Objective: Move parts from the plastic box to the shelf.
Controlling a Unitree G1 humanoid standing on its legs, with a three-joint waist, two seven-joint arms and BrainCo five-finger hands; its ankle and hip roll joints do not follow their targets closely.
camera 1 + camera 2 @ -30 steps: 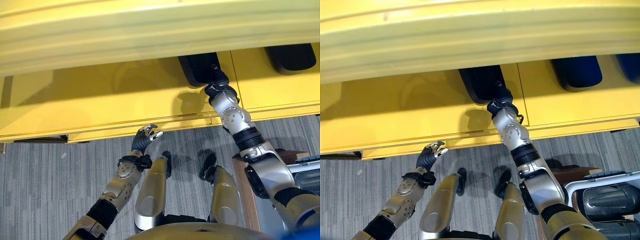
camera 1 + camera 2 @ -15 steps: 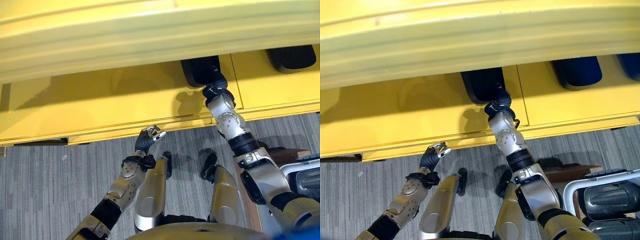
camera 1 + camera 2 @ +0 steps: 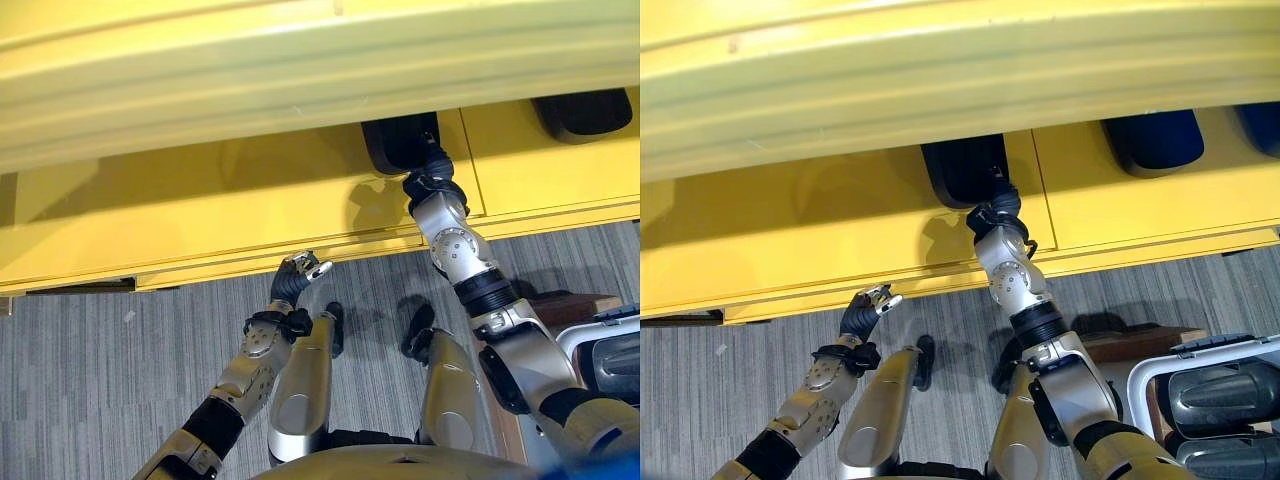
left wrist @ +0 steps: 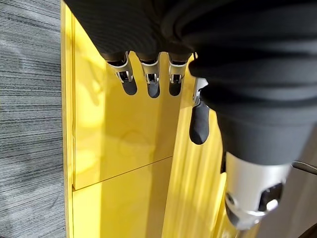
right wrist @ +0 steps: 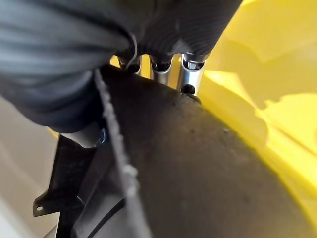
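Left eye view looks down on a long yellow shelf (image 3: 200, 200) that runs across the room from side to side, its upper tier overhanging the lower deck; the lower deck is cut by a thin seam into panels, and its front lip stands over a floor of grey striped carpet (image 3: 100, 380); on the lower deck, under the overhang, lies a black part (image 3: 400, 142) with rounded corners, and farther along toward the robot's right sits a second black part (image 3: 583, 113), with a dark blue object (image 3: 1260, 128) just past it at the edge of the right eye view; down on the floor at the robot's right stands the plastic box (image 3: 1160, 385), pale-rimmed, with dark moulded parts (image 3: 1220, 395) lying inside it, and a brown wooden board (image 3: 1130, 350) beside it; the right hand (image 3: 432, 170) reaches onto the deck and meets the near end of the first black part; in its own wrist view the fingers (image 5: 190, 74) run over the dark curved surface and vanish behind it, so I cannot tell how they are set; the left hand (image 3: 295, 278) hangs just before the shelf's front lip, holding nothing, its fingers (image 4: 148, 82) relaxed and a little bent, thumb apart.
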